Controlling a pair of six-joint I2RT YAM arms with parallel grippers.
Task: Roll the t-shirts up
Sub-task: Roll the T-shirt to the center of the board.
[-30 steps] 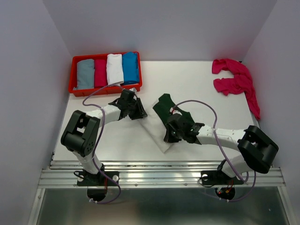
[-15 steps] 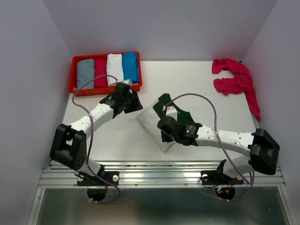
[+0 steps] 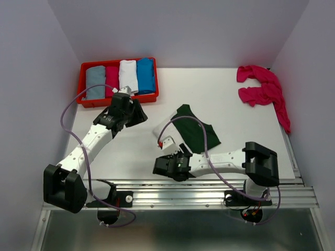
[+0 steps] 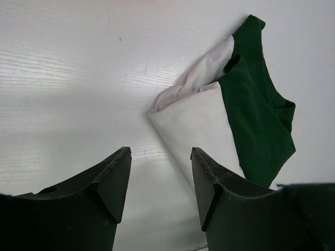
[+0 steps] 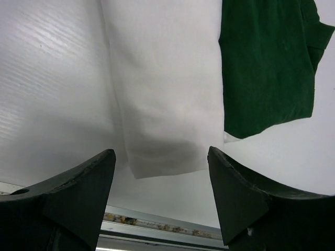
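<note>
**Hem end faces the right jaws, left arm stands well off**

The white t-shirt with green sleeves (image 3: 194,133) lies folded into a strip near the middle of the table (image 3: 241,120). In the top view its long axis runs roughly from 6 o'clock up toward 12, tilted a little. The plain white hem is at the near end and the green sleeves are along the right side.

The right gripper (image 3: 170,166) hovers low at that near end, jaws spread wide and holding nothing. Through its wrist camera the hem edge lies square between the two fingers, and the strip stretches straight away at 12 o'clock. A roll started here would probably travel along that axis toward the far end.

The left gripper (image 3: 129,109) is likewise parted and empty. It sits well apart from the shirt, just short of the red tray (image 3: 82,83), and the cloth lies at about 4 o'clock from it. The right arm is clearly the nearer.

The pink t-shirts (image 3: 261,89) lie heaped and unrolled at the table's 2 o'clock corner.
</note>
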